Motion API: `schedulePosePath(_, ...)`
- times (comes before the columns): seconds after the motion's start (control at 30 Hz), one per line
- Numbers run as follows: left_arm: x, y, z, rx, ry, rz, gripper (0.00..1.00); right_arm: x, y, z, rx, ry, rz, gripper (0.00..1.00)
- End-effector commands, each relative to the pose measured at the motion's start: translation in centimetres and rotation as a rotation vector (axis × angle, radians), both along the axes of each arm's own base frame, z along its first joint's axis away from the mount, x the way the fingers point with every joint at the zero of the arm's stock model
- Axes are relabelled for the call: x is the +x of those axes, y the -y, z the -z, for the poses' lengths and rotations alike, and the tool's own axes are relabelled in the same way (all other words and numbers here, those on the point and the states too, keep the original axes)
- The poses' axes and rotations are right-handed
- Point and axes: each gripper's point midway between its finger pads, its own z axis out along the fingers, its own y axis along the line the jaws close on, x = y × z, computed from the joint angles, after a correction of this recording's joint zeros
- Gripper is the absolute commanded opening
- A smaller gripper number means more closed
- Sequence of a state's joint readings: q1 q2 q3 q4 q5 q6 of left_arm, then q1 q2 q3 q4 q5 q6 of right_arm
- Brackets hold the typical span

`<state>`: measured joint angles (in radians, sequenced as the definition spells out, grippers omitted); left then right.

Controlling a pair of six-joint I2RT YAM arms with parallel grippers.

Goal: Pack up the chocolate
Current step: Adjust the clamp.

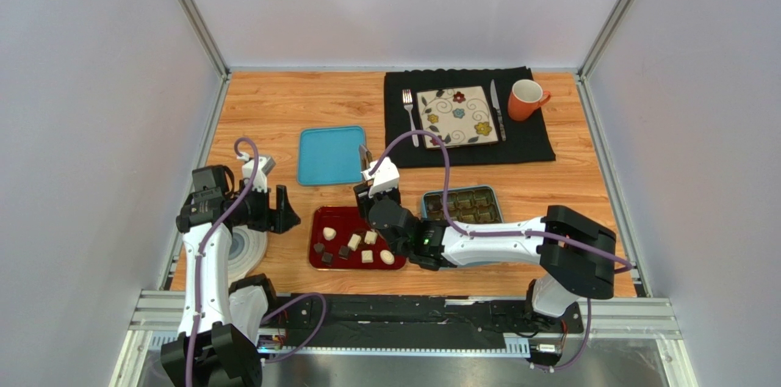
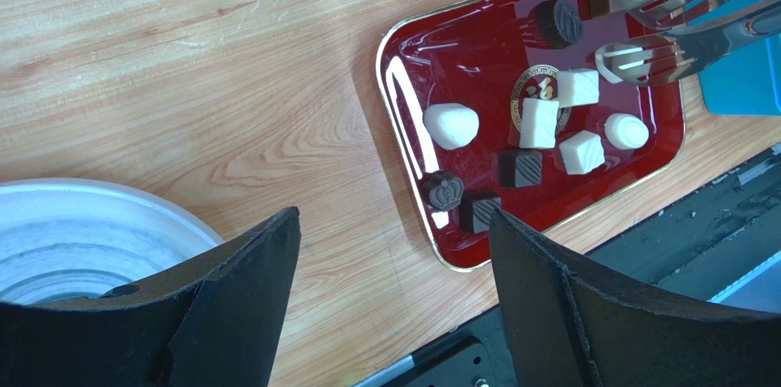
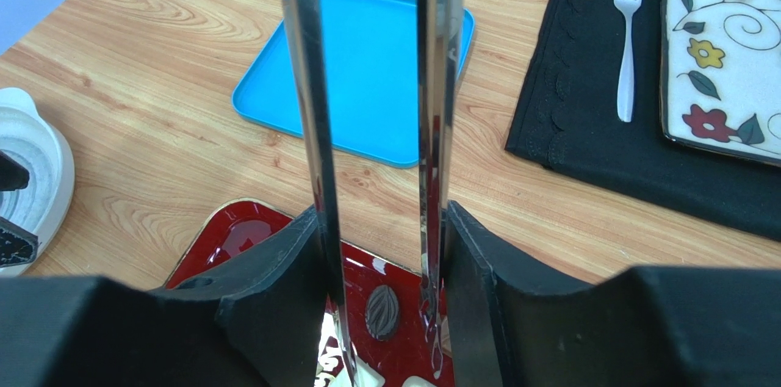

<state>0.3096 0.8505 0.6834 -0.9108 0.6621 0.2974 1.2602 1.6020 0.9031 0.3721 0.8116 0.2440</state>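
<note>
The chocolate point(image 1: 354, 241), white and dark pieces, lies on a red gold-rimmed tray point(image 1: 341, 218). A sectioned insert fills a blue box point(image 1: 461, 206) to its right. My right gripper point(image 1: 378, 204) is over the tray's far end, shut on metal tongs point(image 3: 302, 85). The two tong arms stand apart between the fingers of this gripper point(image 3: 380, 213), and a dark oval piece point(image 3: 381, 311) lies on the tray below them. In the left wrist view the tong tips point(image 2: 642, 57) spread over the tray point(image 2: 403, 131), a dark cube point(image 2: 600, 1) beside the upper tip. My left gripper point(image 2: 394, 215) hangs open, empty, left of the tray.
A blue lid point(image 1: 332, 155) lies behind the tray. A white round dish point(image 1: 246, 250) sits under my left arm. At the back, a black mat point(image 1: 532, 144) carries a flowered square plate point(image 1: 457, 116), a fork point(image 1: 410, 112), a knife point(image 1: 496, 108) and an orange mug point(image 1: 526, 99).
</note>
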Motion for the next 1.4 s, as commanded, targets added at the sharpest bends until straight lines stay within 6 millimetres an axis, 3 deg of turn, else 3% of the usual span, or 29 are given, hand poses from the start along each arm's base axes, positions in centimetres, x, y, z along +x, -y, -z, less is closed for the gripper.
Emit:
schedulePosePath(0.0, 0.7, 0.0, -1.8, 0.014, 0.07, 0.029, 0.84, 0.5, -0.7, -2.1, 0.094, 0.022, 0.041, 0.49)
schedulePosePath(0.4, 0.6, 0.1, -1.6, 0.008, 0.068, 0.032, 0.84, 1.1, -2.2, -1.3, 0.115, 0.044, 0.04, 0.47)
schedulePosePath(0.53, 1.1, 0.2, -2.0, -0.01, 0.079, 0.023, 0.84, 1.2, -2.7, -2.1, 0.152, 0.065, 0.029, 0.44)
schedulePosePath(0.6, 2.3, 0.3, -2.7, -0.037, 0.112, 0.02, 0.83, 1.0, -3.1, -3.2, 0.169, 0.076, 0.002, 0.43)
schedulePosePath(0.73, 4.1, 1.9, -4.0, -0.159, 0.087, 0.017, 0.79, -0.3, -4.5, -5.8, 0.218, 0.093, -0.078, 0.4)
schedulePosePath(0.93, 4.7, 5.3, -3.1, -0.136, 0.049, 0.119, 0.79, -3.2, -7.1, -8.4, 0.289, 0.1, -0.2, 0.36)
schedulePosePath(1.17, 6.8, 4.3, -2.8, -0.074, 0.02, 0.095, 0.77, -6.0, -9.0, -10.1, 0.319, 0.12, -0.283, 0.36)
schedulePosePath(1.37, 6.6, 5.6, -5.6, -0.15, 0.062, 0.113, 0.77, -6.2, -9.3, -10.0, 0.327, 0.116, -0.298, 0.36)
